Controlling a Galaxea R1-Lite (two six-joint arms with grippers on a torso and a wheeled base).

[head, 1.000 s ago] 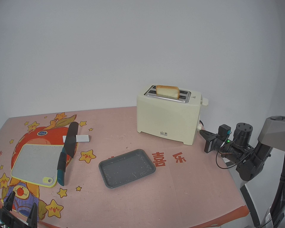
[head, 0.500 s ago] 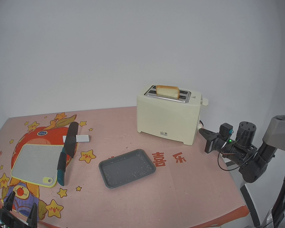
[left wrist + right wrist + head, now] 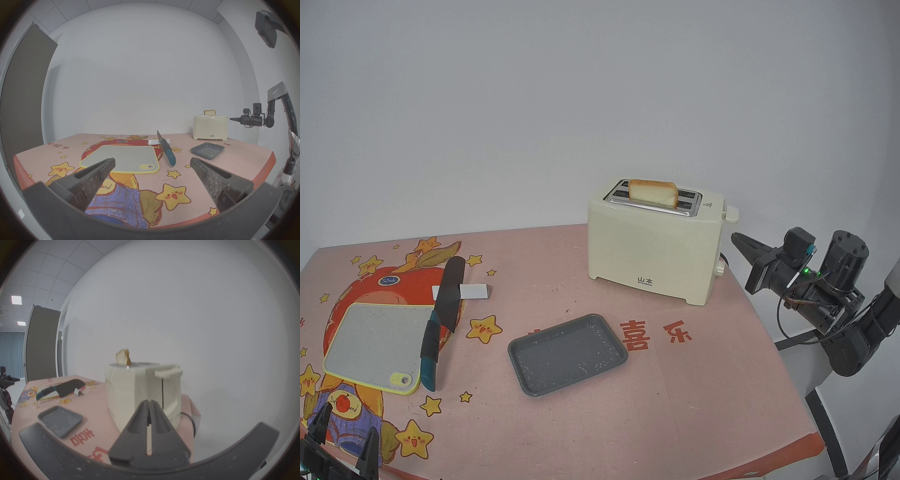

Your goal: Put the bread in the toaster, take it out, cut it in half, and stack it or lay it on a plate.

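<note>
A cream toaster (image 3: 653,250) stands at the back of the table, and a slice of bread (image 3: 654,192) sticks up out of its slot. Its lever (image 3: 168,372) sits high on the end wall. My right gripper (image 3: 740,240) is shut and empty, hanging just right of the toaster's end at about lever height, its tip (image 3: 148,403) aimed at that wall. A grey plate (image 3: 567,352) lies in front of the toaster. At the left, a knife (image 3: 441,317) rests across the edge of a cutting board (image 3: 374,345). My left gripper (image 3: 153,165) is open over the table's near left corner.
A small white card (image 3: 464,291) lies under the knife's blade. The table's right edge runs just under my right arm. A power cord (image 3: 190,424) leaves the toaster's end wall.
My right gripper has risen from low beside the toaster's base to lever height and drawn slightly right. Everything on the table stayed put.
</note>
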